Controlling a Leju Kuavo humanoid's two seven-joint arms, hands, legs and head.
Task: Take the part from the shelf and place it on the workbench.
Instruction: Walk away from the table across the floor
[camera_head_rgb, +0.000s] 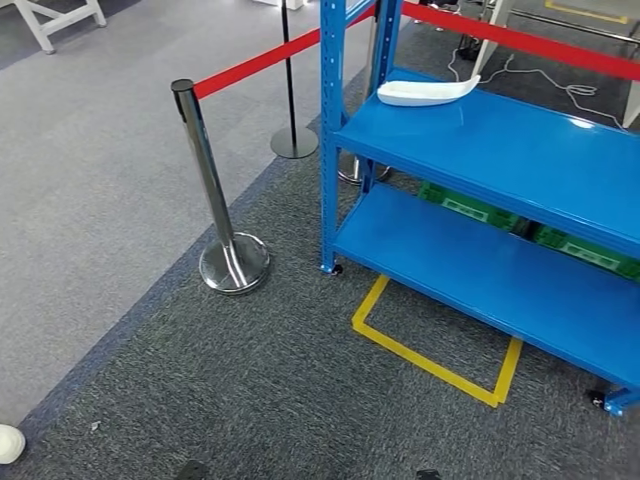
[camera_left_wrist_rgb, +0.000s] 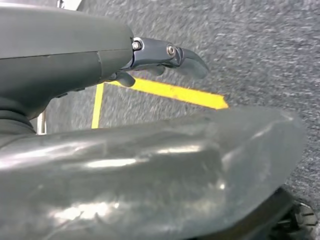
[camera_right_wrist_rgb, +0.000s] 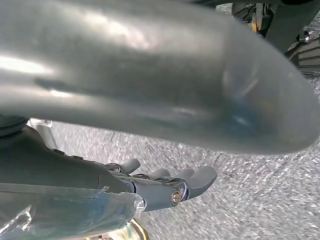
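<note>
Head view gives you the part (camera_head_rgb: 424, 92): a flat, white, shallow tray-like piece with a raised rim and one end drawn out to a point. It lies on the upper shelf (camera_head_rgb: 528, 160) of the blue rack, near that shelf's back left corner, just beside the upright post (camera_head_rgb: 330, 130). Its long axis runs along the shelf's back edge, and the pointed end faces right.

Your left hand (camera_left_wrist_rgb: 166, 55) hangs over grey carpet and a strip of yellow tape (camera_left_wrist_rgb: 177, 93), fingers stretched out straight and holding nothing. Your right hand (camera_right_wrist_rgb: 170, 185) hangs over the carpet too, fingers extended side by side, nothing in its grasp.
</note>
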